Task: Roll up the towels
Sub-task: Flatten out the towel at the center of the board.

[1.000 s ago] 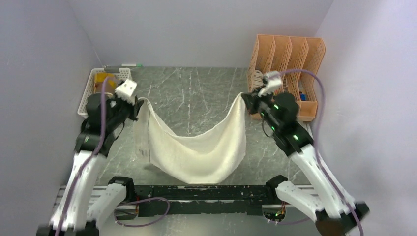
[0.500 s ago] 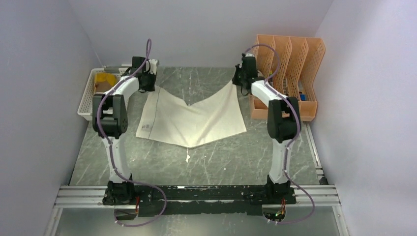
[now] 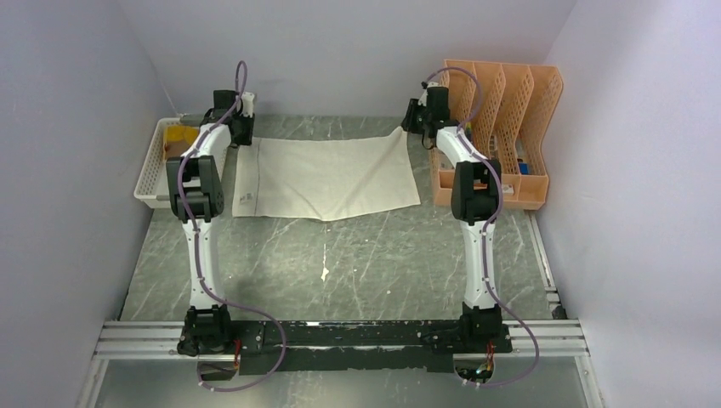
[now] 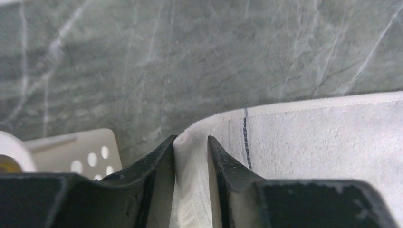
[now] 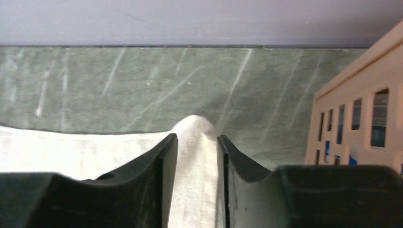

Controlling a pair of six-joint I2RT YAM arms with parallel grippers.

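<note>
The cream-white towel (image 3: 327, 177) lies spread nearly flat on the far half of the table, its small label tag (image 3: 245, 201) near the front left corner. My left gripper (image 3: 241, 138) is opening around its far left corner, seen between the fingers in the left wrist view (image 4: 191, 138). My right gripper (image 3: 410, 129) is opening around the far right corner, which rises slightly off the table (image 5: 196, 137). The mustard-yellow towel (image 3: 178, 137) lies in the white basket (image 3: 151, 174) at the left, mostly hidden.
An orange slotted file rack (image 3: 497, 119) stands at the back right, close to my right gripper; its wall shows in the right wrist view (image 5: 361, 104). The white basket's perforated rim (image 4: 90, 152) is just left of my left fingers. The back wall is near.
Both arms have stretched out towards the back of the table. The cream towel, which hung sagging between the grippers, has been lowered and pulled out flat on the table.
</note>
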